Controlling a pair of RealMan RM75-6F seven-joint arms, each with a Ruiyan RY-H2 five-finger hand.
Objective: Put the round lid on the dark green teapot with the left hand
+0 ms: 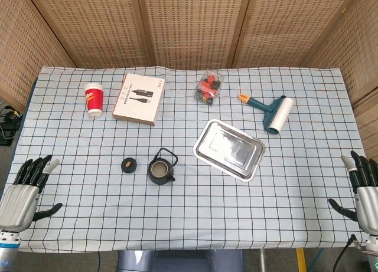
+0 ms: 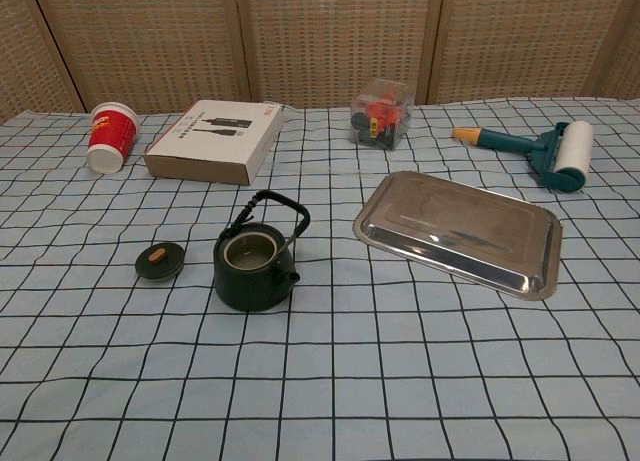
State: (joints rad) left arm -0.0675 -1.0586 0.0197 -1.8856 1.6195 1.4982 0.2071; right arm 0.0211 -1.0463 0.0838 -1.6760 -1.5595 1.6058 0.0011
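The dark green teapot (image 1: 160, 169) (image 2: 256, 266) stands uncovered near the middle of the checked cloth, its handle raised. The round dark lid (image 1: 128, 164) (image 2: 159, 261), with a small orange knob, lies flat on the cloth just left of the teapot, apart from it. My left hand (image 1: 26, 188) hovers above the table's front left corner, fingers spread and holding nothing, far from the lid. My right hand (image 1: 365, 189) hovers at the front right corner, fingers likewise apart and empty. Neither hand appears in the chest view.
A steel tray (image 1: 229, 149) (image 2: 460, 231) lies right of the teapot. At the back are a red paper cup (image 1: 94, 100), a white box (image 1: 139, 98), a clear box of small parts (image 1: 209, 87) and a teal lint roller (image 1: 270, 111).
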